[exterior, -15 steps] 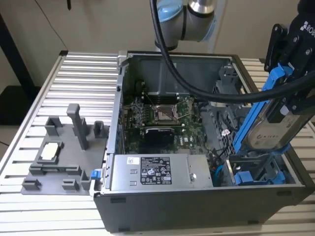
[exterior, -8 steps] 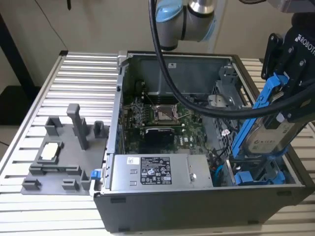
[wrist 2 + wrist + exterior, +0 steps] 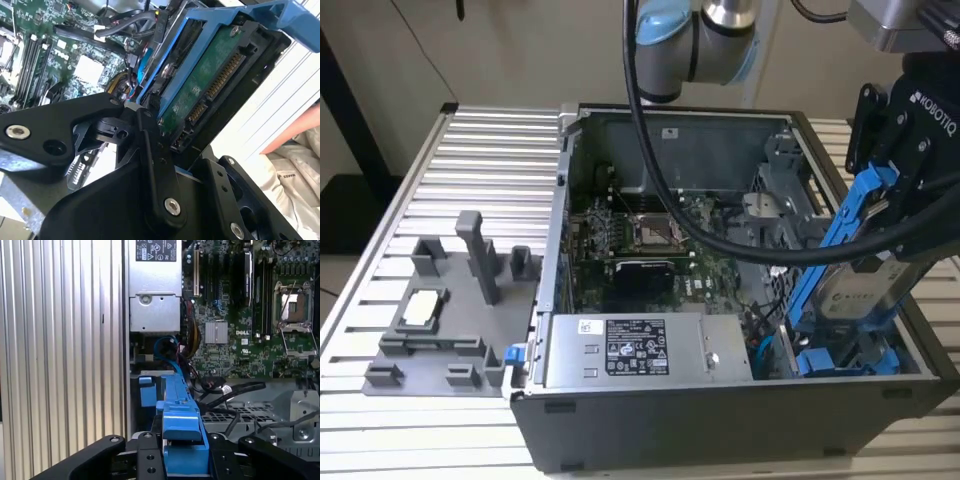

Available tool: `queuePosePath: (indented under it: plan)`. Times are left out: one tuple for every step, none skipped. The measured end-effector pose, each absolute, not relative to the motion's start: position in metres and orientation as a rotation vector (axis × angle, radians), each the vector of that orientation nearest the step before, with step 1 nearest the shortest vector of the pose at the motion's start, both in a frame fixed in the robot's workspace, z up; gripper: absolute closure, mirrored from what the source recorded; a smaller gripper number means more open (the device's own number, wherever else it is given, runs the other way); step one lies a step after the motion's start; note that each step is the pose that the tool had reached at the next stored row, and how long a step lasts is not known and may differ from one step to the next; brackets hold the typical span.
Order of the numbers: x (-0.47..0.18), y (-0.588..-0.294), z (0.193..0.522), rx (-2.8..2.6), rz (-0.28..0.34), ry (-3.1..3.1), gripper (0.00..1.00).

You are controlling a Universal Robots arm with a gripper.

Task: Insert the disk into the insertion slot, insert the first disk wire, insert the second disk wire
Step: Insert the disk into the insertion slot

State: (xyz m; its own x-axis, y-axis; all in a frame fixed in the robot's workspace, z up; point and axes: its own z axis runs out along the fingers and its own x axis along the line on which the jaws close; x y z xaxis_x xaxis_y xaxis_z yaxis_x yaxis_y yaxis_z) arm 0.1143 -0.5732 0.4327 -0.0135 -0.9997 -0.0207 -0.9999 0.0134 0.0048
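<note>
My gripper (image 3: 882, 222) is shut on the disk (image 3: 860, 285), a silver-grey drive with a pale label in a bright blue bracket (image 3: 840, 230). I hold it tilted, its lower end down over the front right corner of the open computer case. The insertion slot (image 3: 840, 352), a bay of the dark perforated drive cage, lies just under that lower end. In the second wrist view the disk's green circuit board and connector (image 3: 210, 85) face the camera between my black fingers (image 3: 150, 150). A blue wire (image 3: 167, 347) and black wires (image 3: 235, 390) lie loose beside the perforated cage (image 3: 225, 416).
The grey power supply with a white sticker (image 3: 630, 350) fills the case's front beside the cage. The motherboard (image 3: 650, 240) lies behind it. My arm's thick black cable (image 3: 720, 235) crosses above the case. A grey fixture tray (image 3: 440, 310) sits on the ribbed table (image 3: 480, 150).
</note>
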Motion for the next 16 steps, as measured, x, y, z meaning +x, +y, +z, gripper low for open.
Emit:
queuePosePath:
  plan:
    - [0.114, -0.573, 0.432, -2.198, 0.028, 2.228, 0.67]
    - [0.114, -0.573, 0.431, -2.198, 0.028, 2.228, 0.67]
    - [0.114, -0.573, 0.429, -2.198, 0.028, 2.228, 0.67]
    - [0.114, -0.573, 0.429, -2.199, 0.028, 2.228, 0.67]
    - [0.114, -0.573, 0.427, -2.198, 0.028, 2.228, 0.67]
    - [0.114, -0.573, 0.426, -2.198, 0.028, 2.228, 0.67]
    - [0.115, -0.573, 0.425, -2.198, 0.028, 2.228, 0.67]
    - [0.115, -0.574, 0.424, -2.199, 0.028, 2.229, 0.67]
    - [0.116, -0.574, 0.423, -2.199, 0.029, 2.229, 0.67]
    - [0.117, -0.575, 0.423, -2.199, 0.03, 2.229, 0.67]
    - [0.118, -0.575, 0.422, -2.199, 0.03, 2.229, 0.67]
    - [0.119, -0.575, 0.422, -2.199, 0.031, 2.229, 0.67]
    - [0.119, -0.575, 0.421, -2.199, 0.03, 2.229, 0.67]
    - [0.119, -0.575, 0.42, -2.199, 0.03, 2.229, 0.67]
    - [0.119, -0.575, 0.419, -2.199, 0.03, 2.229, 0.67]
    - [0.119, -0.575, 0.418, -2.199, 0.03, 2.229, 0.67]
